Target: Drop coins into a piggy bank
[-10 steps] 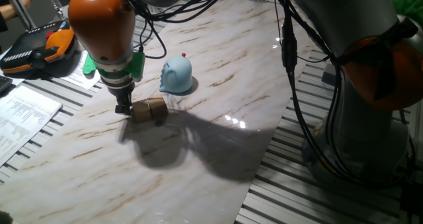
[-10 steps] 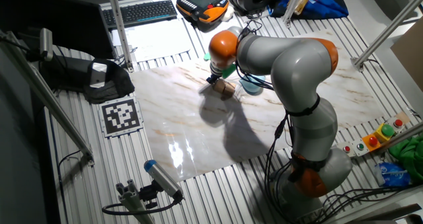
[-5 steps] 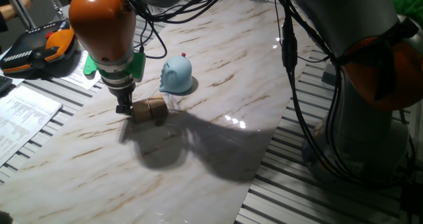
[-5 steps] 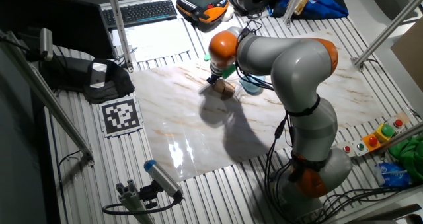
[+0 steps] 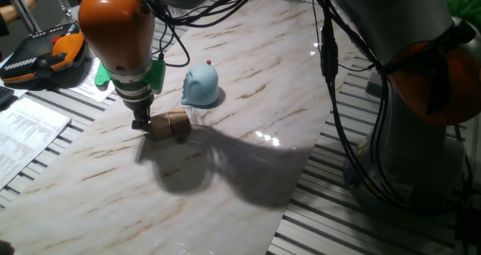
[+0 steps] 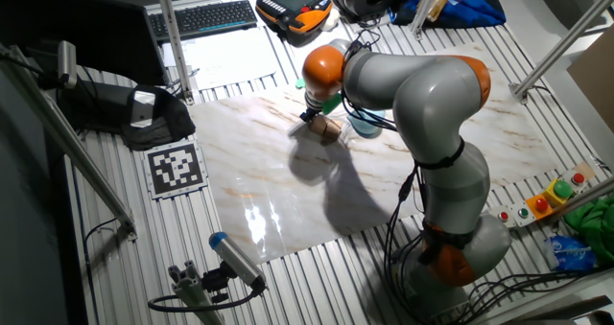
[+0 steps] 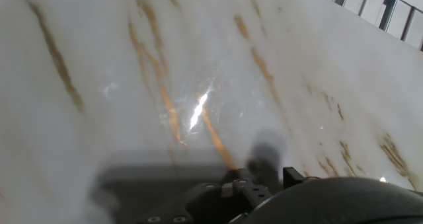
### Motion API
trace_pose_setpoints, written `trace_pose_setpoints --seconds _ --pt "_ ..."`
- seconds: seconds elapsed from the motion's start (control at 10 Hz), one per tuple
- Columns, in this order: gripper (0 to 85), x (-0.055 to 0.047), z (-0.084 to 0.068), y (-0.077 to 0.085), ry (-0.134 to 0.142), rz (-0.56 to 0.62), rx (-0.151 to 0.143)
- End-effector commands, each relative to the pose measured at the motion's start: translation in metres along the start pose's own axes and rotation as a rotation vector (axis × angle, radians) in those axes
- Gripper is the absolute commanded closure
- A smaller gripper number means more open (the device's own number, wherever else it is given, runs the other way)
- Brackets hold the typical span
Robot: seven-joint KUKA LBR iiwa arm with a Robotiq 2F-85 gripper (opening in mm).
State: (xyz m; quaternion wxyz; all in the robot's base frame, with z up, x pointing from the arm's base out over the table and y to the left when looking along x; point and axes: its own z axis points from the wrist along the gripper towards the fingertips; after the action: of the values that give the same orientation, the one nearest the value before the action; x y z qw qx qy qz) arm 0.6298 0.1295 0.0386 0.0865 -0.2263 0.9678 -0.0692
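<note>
Gripper (image 5: 140, 122) reaches down to the marble table (image 5: 248, 74), its black fingers touching the left end of two tan wooden blocks (image 5: 169, 124); whether they are apart or together cannot be told. Right of the blocks, near them, stands the light blue piggy bank (image 5: 201, 86). No coins are visible. A good pickup probably needs a coin found first, fingers square and low.

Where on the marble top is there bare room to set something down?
Bare: the marble top beyond the piggy bank, and the near stretch below the wooden blocks. Crowded: the hand touches the blocks, the bank just behind.
</note>
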Motion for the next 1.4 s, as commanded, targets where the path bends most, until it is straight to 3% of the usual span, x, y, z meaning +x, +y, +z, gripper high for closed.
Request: trace_pose_setpoints --seconds 0.0,0.1,0.2,0.5,0.9,1.1,1.3 --pt "68.0 0.0 0.0 0.0 0.0 0.0 0.001" --pt "68.0 0.0 0.0 0.0 -0.002 0.0 0.0" --pt "85.0 0.0 0.001 -0.001 -0.001 0.0 -0.002" --pt "85.0 0.0 0.001 -0.001 -0.008 0.0 0.005" --pt "85.0 -0.018 -0.032 -0.008 0.006 0.021 0.016" --pt "85.0 -0.028 -0.058 -0.012 0.031 0.034 0.058" --pt "85.0 -0.027 -0.08 -0.016 0.043 0.057 0.081"
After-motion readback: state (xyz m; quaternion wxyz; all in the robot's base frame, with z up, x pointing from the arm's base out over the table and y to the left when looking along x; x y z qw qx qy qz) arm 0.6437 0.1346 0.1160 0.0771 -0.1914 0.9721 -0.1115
